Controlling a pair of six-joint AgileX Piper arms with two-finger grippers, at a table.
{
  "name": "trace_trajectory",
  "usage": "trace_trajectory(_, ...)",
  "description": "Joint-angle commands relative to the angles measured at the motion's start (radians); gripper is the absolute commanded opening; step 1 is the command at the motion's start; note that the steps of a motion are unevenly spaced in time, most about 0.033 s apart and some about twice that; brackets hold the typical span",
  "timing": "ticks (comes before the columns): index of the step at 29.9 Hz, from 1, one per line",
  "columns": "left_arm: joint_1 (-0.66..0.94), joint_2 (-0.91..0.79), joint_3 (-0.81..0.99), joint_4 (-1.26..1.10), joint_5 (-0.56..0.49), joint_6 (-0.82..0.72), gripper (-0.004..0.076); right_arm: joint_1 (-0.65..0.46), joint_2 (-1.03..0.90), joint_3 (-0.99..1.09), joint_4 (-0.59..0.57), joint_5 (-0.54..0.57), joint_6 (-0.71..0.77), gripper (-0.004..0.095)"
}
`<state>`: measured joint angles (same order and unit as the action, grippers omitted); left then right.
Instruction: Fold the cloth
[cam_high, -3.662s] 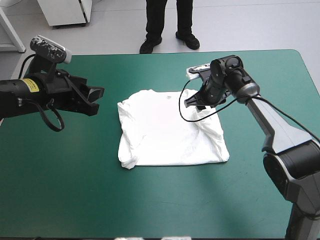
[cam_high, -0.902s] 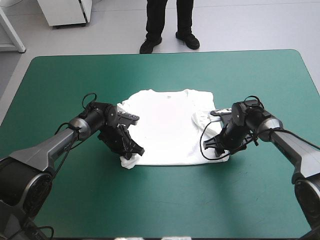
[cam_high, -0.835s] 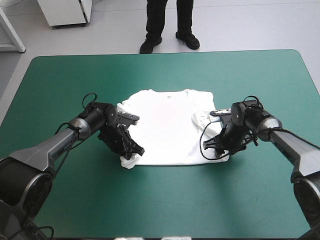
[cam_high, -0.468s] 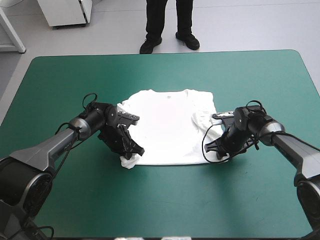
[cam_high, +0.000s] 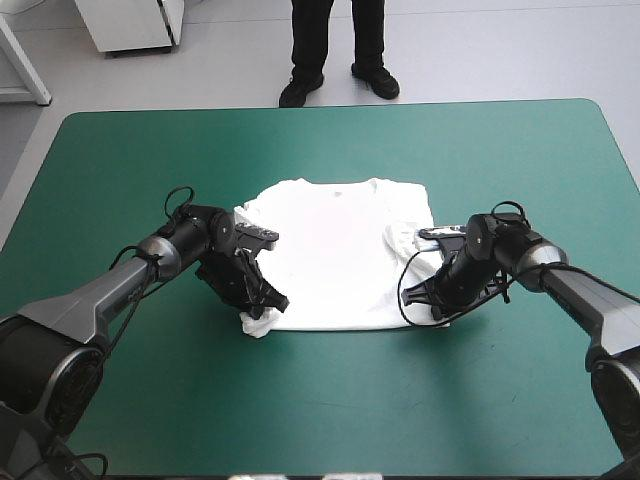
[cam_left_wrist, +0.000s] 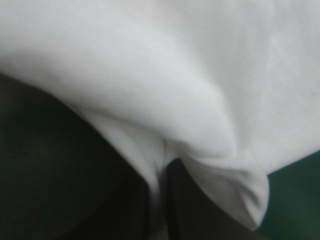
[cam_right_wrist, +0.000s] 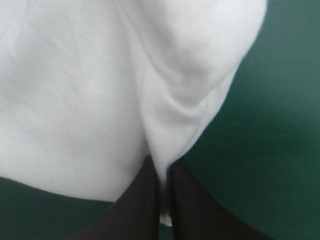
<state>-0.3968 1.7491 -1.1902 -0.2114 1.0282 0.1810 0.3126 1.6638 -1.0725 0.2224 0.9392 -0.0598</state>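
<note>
t-shirt (cam_high: 335, 255): white, spread flat in a rough rectangle at the middle of the table, collar (cam_high: 340, 189) toward the far edge, hem toward the near edge.
sleeve (cam_high: 400, 238): folded in on the t-shirt's right side, lying on the cloth just beside the right arm.
table cover (cam_high: 320, 400): teal-green, showing on every side of the t-shirt.
left gripper (cam_high: 262, 303): down at the t-shirt's near left corner, where the cloth bunches into a small wad.
left fingers (cam_left_wrist: 200, 215): black, all but closed, with a thin strip of white cloth pinched between them. a soft fold swells just ahead of them.
right gripper (cam_high: 432, 306): down at the t-shirt's near right corner, at the hem's end.
right fingers (cam_right_wrist: 142, 200): black, all but closed on the corner of the cloth. a crease runs from the pinch out into the t-shirt, with teal-green cover beside it.
arms: both reach in low over the table, one at each side of the t-shirt, well apart.
</note>
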Motion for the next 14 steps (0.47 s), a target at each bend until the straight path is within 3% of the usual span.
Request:
trace_trajectory(1, -0.009, -0.062, -0.026, -0.015, -0.019, -0.004, -0.001, 0.013, -0.04, -0.05, 0.037, 0.049, -0.01, -0.0011)
trace_trajectory(14, -0.007, -0.259, -0.094, 0.02, 0.079, -0.025, -0.001, 0.013, -0.155, -0.265, -0.021, 0.253, 0.015, -0.0012)
